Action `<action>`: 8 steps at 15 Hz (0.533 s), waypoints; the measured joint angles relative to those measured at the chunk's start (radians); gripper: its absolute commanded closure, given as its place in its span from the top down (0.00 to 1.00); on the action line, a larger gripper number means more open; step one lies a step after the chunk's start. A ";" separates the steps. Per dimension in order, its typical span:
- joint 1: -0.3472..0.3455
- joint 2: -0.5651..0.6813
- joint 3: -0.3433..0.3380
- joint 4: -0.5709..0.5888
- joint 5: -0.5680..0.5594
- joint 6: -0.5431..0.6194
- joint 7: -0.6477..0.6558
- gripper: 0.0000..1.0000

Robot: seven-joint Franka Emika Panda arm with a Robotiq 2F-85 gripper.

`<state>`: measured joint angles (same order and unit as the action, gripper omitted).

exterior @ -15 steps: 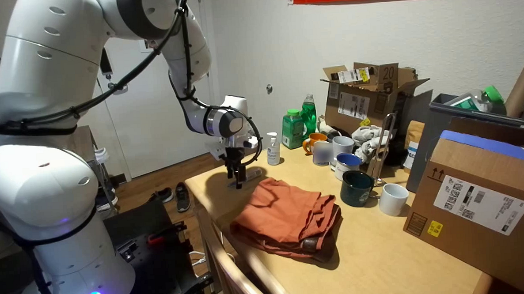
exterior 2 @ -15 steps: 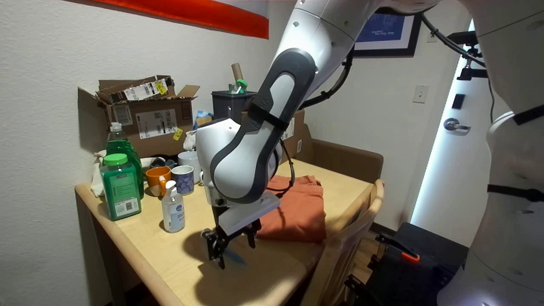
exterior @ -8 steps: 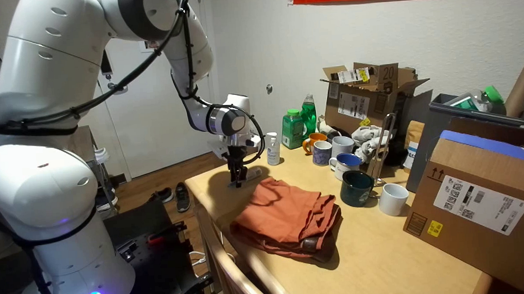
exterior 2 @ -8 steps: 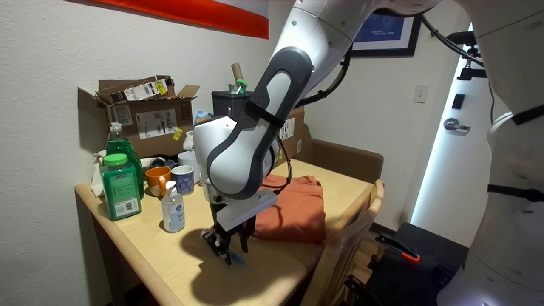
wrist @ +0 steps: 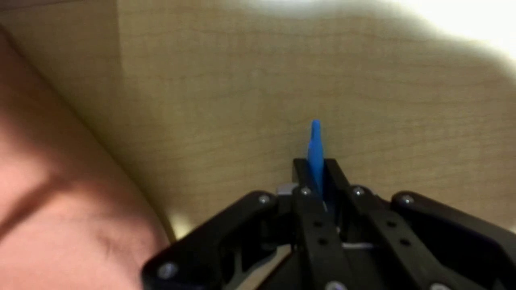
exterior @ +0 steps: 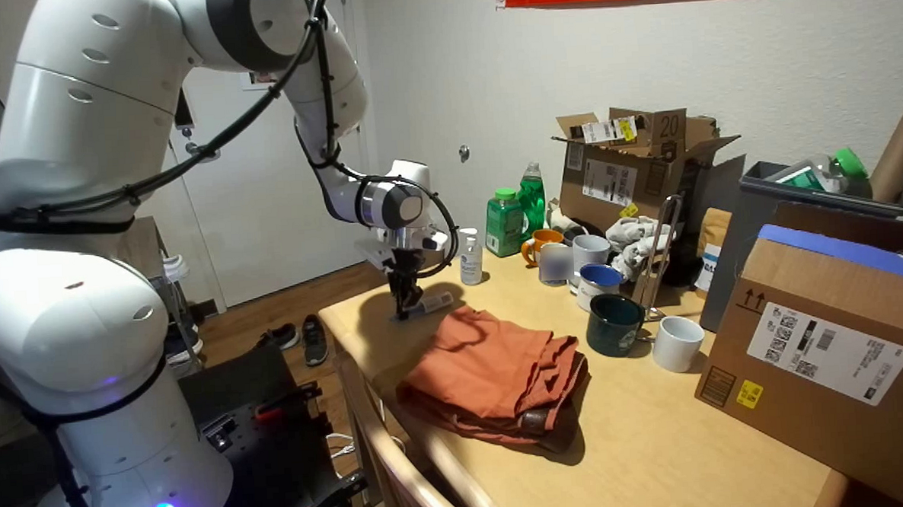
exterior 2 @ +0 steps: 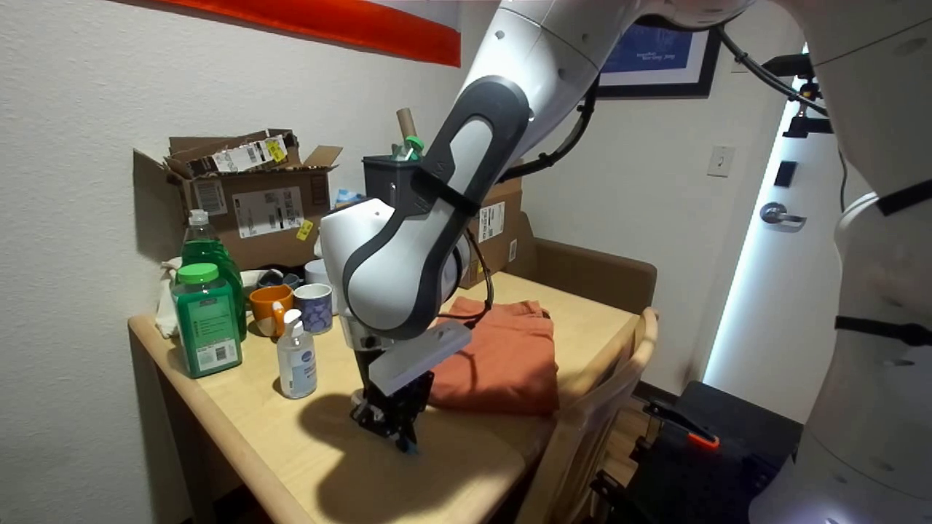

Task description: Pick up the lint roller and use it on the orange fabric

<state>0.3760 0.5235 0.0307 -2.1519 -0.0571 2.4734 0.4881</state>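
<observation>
Fingers [wrist: 336, 181] pinch the blue-handled roller [wrist: 316, 149] between them, low at the surface [exterior: 658, 442]; the folded fabric [exterior: 494, 366] lies nearby.

Soft matt fabric [exterior: 494, 366] — smooth wood-grained table [exterior: 650, 428]

It looks like a home. Around an exterior view's centre, mugs [exterior: 613, 325] stand on a table [exterior: 658, 442] at four o'clock and shoes [exterior: 315, 342] sit on the floor [exterior: 250, 314] at eight. In an exterior view, a framed picture [exterior 2: 659, 54] hangs past one and a door [exterior 2: 790, 306] stands at three.
</observation>
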 measured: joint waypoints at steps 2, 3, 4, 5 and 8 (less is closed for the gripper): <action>-0.002 -0.004 0.007 0.002 0.001 -0.007 -0.016 0.05; -0.005 -0.011 0.013 0.002 0.002 -0.015 -0.027 0.05; -0.009 -0.023 0.017 0.002 0.004 -0.025 -0.038 0.05; -0.015 -0.039 0.021 0.000 0.005 -0.037 -0.048 0.05; -0.032 -0.103 0.029 -0.014 0.005 -0.069 -0.060 0.05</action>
<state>0.3444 0.4204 0.0597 -2.1661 -0.0520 2.4039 0.4278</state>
